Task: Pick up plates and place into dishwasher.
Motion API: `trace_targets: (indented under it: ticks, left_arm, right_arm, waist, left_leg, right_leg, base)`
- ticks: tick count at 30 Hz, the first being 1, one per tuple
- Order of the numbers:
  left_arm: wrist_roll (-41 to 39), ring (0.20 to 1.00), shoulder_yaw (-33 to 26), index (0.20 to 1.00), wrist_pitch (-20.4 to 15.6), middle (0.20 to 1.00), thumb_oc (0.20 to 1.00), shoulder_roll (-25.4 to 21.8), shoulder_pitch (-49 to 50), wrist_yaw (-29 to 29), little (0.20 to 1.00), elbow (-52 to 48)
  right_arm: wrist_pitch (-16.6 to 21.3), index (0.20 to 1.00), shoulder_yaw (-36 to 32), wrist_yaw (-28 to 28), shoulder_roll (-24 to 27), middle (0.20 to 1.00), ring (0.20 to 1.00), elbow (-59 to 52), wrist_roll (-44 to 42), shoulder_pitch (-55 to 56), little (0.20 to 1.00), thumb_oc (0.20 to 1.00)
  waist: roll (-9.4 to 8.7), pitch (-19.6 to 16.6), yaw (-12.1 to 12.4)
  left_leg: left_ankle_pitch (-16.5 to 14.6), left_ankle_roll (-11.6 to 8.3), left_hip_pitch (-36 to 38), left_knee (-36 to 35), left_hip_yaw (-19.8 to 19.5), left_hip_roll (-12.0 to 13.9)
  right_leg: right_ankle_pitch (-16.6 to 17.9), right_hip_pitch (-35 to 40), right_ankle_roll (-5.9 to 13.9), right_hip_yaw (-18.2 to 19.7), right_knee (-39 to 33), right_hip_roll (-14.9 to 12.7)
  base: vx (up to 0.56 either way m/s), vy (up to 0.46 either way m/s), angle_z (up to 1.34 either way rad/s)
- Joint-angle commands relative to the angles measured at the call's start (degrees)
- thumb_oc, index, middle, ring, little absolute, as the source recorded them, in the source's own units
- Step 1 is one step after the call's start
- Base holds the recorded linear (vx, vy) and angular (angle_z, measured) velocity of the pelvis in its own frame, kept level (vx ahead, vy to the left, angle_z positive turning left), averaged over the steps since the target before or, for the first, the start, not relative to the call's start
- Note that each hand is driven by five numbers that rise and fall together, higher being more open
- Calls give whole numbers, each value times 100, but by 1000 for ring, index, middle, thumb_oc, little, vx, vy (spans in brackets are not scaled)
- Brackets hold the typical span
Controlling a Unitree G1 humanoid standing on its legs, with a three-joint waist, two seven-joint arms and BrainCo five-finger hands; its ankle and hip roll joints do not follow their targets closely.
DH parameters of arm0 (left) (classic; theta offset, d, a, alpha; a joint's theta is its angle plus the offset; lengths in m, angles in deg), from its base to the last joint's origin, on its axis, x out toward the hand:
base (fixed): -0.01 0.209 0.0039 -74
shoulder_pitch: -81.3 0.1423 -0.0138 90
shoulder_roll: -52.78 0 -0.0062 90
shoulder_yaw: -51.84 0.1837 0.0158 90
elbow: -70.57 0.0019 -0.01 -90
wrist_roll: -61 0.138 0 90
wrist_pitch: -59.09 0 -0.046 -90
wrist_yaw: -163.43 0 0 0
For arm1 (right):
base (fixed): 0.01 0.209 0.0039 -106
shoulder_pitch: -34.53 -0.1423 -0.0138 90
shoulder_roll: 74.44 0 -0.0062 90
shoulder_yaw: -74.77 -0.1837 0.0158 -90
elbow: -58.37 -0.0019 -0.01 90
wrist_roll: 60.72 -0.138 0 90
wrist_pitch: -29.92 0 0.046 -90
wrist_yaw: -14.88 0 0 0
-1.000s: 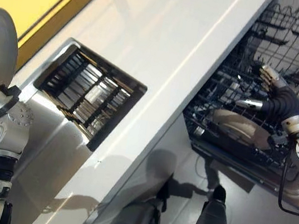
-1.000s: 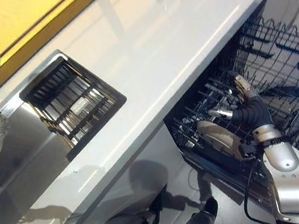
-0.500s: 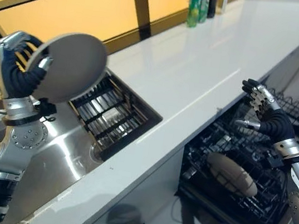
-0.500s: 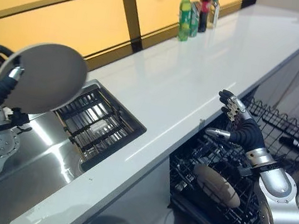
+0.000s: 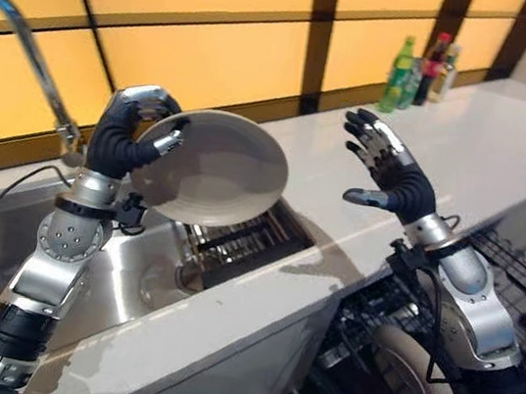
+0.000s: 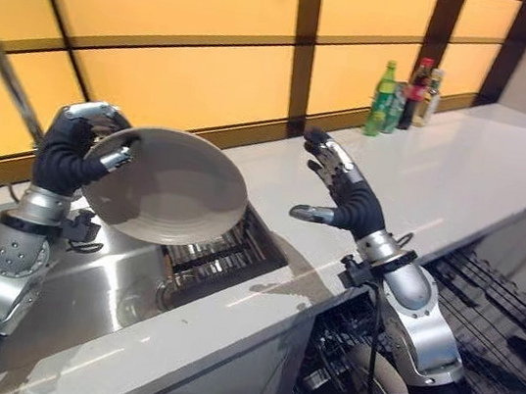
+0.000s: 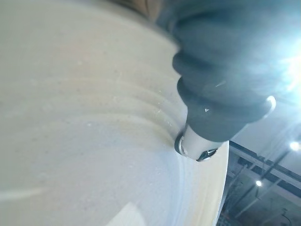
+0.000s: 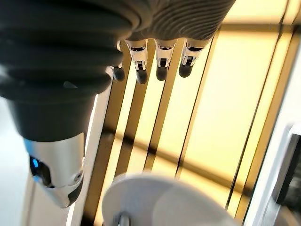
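Note:
My left hand (image 5: 121,139) is shut on the rim of a round beige plate (image 5: 216,168), held tilted above the sink. In the left wrist view the thumb (image 7: 214,101) presses on the plate's face (image 7: 84,141). My right hand (image 5: 392,173) is raised over the counter to the right of the plate, a short gap away, open with its fingers (image 8: 160,63) spread and straight and nothing in it. The right wrist view catches the held plate (image 8: 160,200) past those fingers. Another beige plate (image 5: 412,371) stands in the dishwasher's lower rack (image 5: 377,308).
The steel sink (image 5: 133,272) has a dark drying rack (image 5: 241,241) in it and a curved faucet (image 5: 24,38) at its left. A white counter (image 5: 470,139) runs to the right, with bottles (image 5: 401,67) at the back. The open dishwasher's racks (image 6: 495,301) stand out below the counter.
The camera has tipped up. My left hand carried the plate rightward over the sink. My right hand rose from the dishwasher rack to above the counter, still open.

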Motion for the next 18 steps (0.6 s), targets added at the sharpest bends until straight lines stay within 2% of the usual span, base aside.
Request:
trace_targets:
  ticks: [1, 5, 9, 18]
  left_arm:
    - [-368, 200, -45, 200, -142, 200, 200, -124, -540, -193, 200, -233]
    - [-304, 200, 58, 200, -62, 200, 200, 4, -636, -236, 200, -268]
    - [-283, 200, 112, 200, -66, 200, 200, 67, -676, -258, 200, -248]
    - [-376, 200, 295, 200, -38, 200, 200, 183, -796, -236, 200, -199]
  right_arm:
    - [276, 1000, 241, 44, -216, 1000, 1000, -198, -363, -596, 1000, 1000]
    - [-21, 1000, 648, 75, -492, 1000, 1000, -153, -466, -669, 1000, 1000]
    - [-477, 1000, 1098, 105, -791, 1000, 1000, -19, -760, -652, 1000, 1000]
    - [-695, 1000, 1670, 37, -1235, 1000, 1000, 228, -1248, -896, 1000, 1000]
  waist:
    - [-271, -198, 179]
    - [-279, -229, 256]
    - [-279, -233, 324]
    - [-293, -233, 399]
  left_leg:
    - [-388, 94, 168, 170, 401, -40]
    - [-347, 74, 144, 162, 343, -40]
    - [-296, 53, 149, 103, 300, -30]
    - [-299, 40, 221, 9, 288, -15]
  right_leg:
    - [-5, -413, -38, 14, 417, -62]
    - [-14, -388, -71, -48, 405, -41]
    - [4, -365, -96, -103, 353, -21]
    - [-6, -294, -130, -145, 248, 3]
  base:
    - [-38, -74, 16]
    - [-15, -51, 13]
    - [-10, -32, 10]
    - [12, -6, 5]
